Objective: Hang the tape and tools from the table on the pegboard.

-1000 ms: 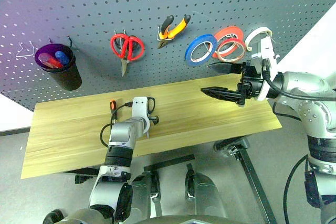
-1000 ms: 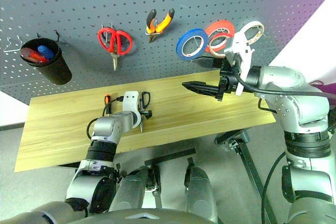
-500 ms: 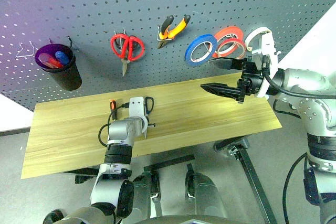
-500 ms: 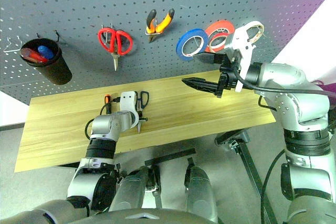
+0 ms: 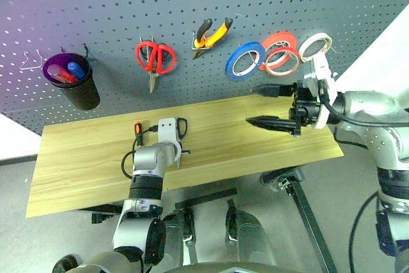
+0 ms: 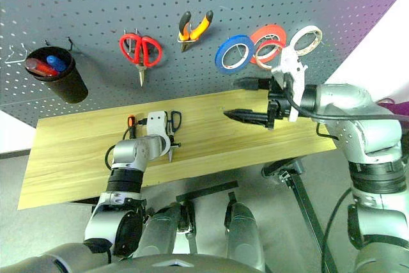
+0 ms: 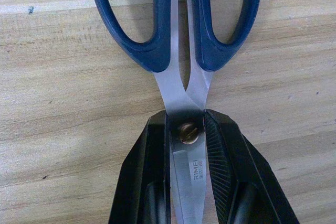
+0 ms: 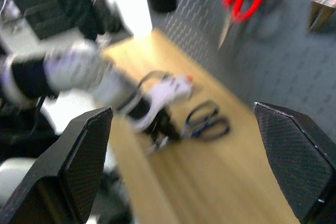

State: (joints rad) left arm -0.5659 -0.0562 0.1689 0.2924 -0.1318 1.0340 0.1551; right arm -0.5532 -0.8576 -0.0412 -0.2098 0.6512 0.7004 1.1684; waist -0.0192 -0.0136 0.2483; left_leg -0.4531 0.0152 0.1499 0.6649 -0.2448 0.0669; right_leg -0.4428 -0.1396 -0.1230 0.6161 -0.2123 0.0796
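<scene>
Dark blue-handled scissors (image 7: 178, 51) lie flat on the light wooden table (image 5: 255, 145), left of its middle. My left gripper (image 7: 187, 124) is shut on them, with the black fingers (image 7: 152, 171) squeezing the blades at the pivot screw. A slim screwdriver with an orange end (image 5: 136, 127) lies just left of that hand. My right gripper (image 5: 250, 103) hangs open and empty above the table's right part, pointing left. On the pegboard (image 5: 115, 4) hang the orange-and-black pliers (image 5: 211, 33) and the thin pale-red tape ring (image 5: 283, 62).
Also on the board are red-handled scissors (image 5: 154, 57), a blue roll (image 5: 244, 60), a solid red roll (image 5: 278, 41), a white ring (image 5: 316, 46) and a black cup of markers (image 5: 73, 82). Bare hooks (image 5: 29, 62) sit at the far left.
My left gripper has shut on the scissors without shifting. My right arm has sunk a little, uncovering the white ring.
</scene>
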